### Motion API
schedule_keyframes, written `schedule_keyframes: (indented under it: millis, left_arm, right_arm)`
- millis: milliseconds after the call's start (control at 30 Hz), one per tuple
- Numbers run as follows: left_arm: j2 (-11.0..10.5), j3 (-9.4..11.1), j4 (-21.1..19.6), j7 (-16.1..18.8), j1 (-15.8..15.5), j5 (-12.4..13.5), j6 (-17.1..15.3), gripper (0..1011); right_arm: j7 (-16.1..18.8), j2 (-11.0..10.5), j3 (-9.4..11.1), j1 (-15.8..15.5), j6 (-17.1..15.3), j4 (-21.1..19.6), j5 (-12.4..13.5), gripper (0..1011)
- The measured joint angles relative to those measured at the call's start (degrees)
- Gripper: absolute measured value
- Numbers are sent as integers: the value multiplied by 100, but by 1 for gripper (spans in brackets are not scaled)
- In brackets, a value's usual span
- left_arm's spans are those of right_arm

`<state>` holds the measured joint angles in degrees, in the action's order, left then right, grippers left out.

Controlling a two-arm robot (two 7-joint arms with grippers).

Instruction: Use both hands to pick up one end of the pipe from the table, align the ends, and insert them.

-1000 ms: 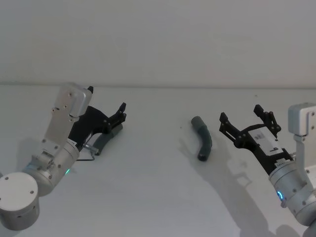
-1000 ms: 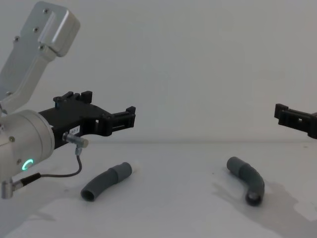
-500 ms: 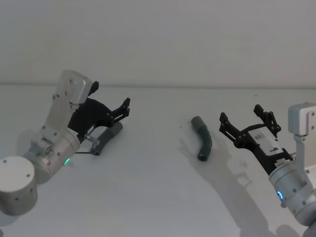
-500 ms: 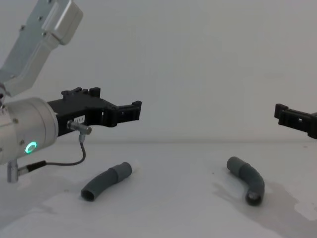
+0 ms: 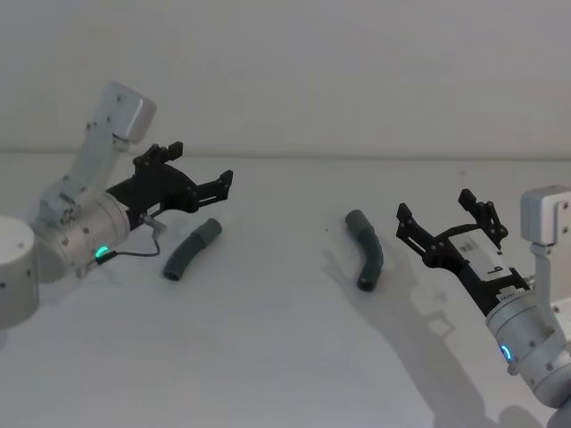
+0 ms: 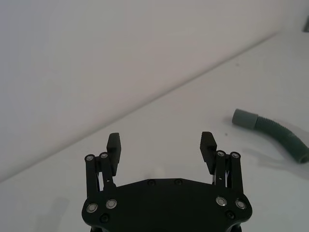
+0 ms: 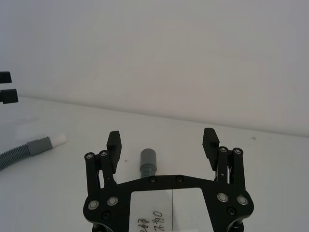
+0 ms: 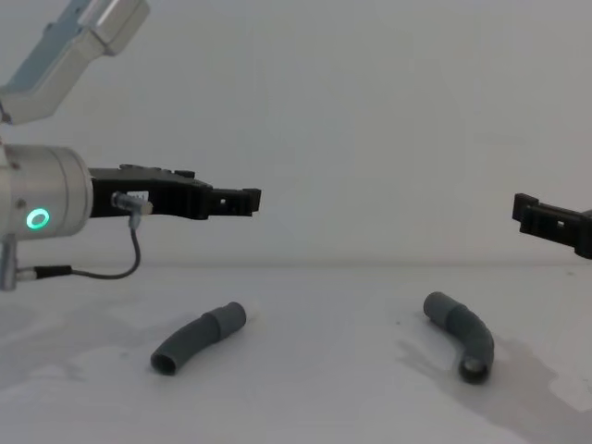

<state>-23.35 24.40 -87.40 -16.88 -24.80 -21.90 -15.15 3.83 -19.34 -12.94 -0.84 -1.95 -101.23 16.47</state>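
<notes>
left black gripper (image 5: 203,165) has shifted, jaws wide and empty, baring one bent dark-grey ribbed hose piece (image 5: 187,250) on the white tabletop (image 5: 268,357) at its 6 o'clock; right black gripper (image 5: 434,207) unmoved, likewise wide and empty, second hose piece (image 5: 368,252) at its 9 o'clock. both pickups remain.

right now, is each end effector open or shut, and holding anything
Left black flat-fingered end effector: open, holding nothing.
Right black flat-fingered end effector: open, holding nothing.

A bare test bench (lab-like); plain white table (image 5: 268,357), blank wall (image 5: 357,71).
</notes>
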Motion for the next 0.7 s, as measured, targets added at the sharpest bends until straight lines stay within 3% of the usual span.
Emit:
schedule_keyframes:
  millis: [200, 700]
  left_arm:
    - [-161, -22, 191, -420, -294, -245, -486, 1001]
    - [-355, -87, 23, -496, -285, -518, -1139, 1001]
  right_arm:
    - [0, 0, 0, 0, 0, 0, 0, 1001]
    - [0, 0, 0, 0, 0, 0, 0, 1001]
